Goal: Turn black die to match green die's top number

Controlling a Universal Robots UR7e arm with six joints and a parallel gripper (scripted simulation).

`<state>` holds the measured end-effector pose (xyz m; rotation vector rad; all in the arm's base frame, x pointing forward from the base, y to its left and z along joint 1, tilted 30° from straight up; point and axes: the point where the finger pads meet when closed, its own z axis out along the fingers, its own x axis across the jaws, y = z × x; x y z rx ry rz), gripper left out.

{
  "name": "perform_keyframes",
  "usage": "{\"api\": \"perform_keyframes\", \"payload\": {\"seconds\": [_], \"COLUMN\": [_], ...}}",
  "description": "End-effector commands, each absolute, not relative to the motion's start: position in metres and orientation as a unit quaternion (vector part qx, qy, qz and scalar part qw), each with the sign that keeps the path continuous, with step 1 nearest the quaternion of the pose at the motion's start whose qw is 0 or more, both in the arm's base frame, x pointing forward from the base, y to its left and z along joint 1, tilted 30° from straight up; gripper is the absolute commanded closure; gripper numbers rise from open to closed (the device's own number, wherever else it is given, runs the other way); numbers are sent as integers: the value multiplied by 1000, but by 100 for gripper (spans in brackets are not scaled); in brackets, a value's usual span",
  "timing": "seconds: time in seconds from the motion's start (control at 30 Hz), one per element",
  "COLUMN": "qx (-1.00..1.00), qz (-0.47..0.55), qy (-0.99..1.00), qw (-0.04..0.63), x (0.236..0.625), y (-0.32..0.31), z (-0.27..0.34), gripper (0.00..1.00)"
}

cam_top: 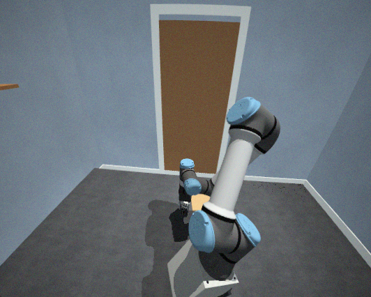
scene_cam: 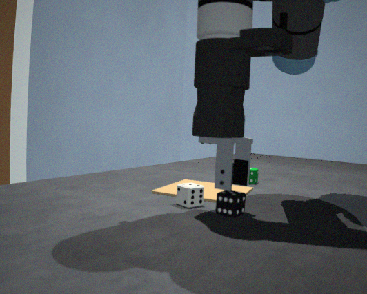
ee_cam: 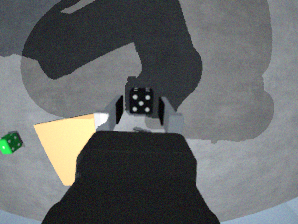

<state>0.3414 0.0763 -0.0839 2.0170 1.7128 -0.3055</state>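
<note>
Directly below the fingertips of the metal-fingered claw (cam_top: 184, 210) (scene_cam: 232, 187) (ee_cam: 140, 110), a black cube die with white pips (scene_cam: 230, 204) (ee_cam: 141, 101), five uppermost, on the grey worktop (cam_top: 92, 226) (scene_cam: 91, 224) (ee_cam: 225, 100), off the flat tan mat (cam_top: 199, 201) (scene_cam: 181, 186) (ee_cam: 65, 145). Fingers wide apart, nothing gripped. In the exterior view, in full beside the claw, a white cube die with black pips (scene_cam: 190, 195) (ee_cam: 101, 119); in the wrist view, mostly hidden behind a finger. Visible in both, beyond the mat from the claw, a green cube die with pale pips (scene_cam: 253, 176) (ee_cam: 11, 142); in the top view, no dice discernible.
</note>
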Motion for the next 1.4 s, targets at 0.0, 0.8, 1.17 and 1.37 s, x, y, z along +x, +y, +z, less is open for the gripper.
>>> {"api": "perform_keyframes", "payload": {"seconds": [0.0,0.8,1.17,1.37], "qx": [736,736,736,736], "qz": [-111,-111,-111,-111], "qy": [625,625,625,625], "qw": [237,237,237,237], "x": [342,346,346,346], "y": [76,59,59,59], "z": [-85,-114,-115,-115], "gripper": [13,13,13,13]}}
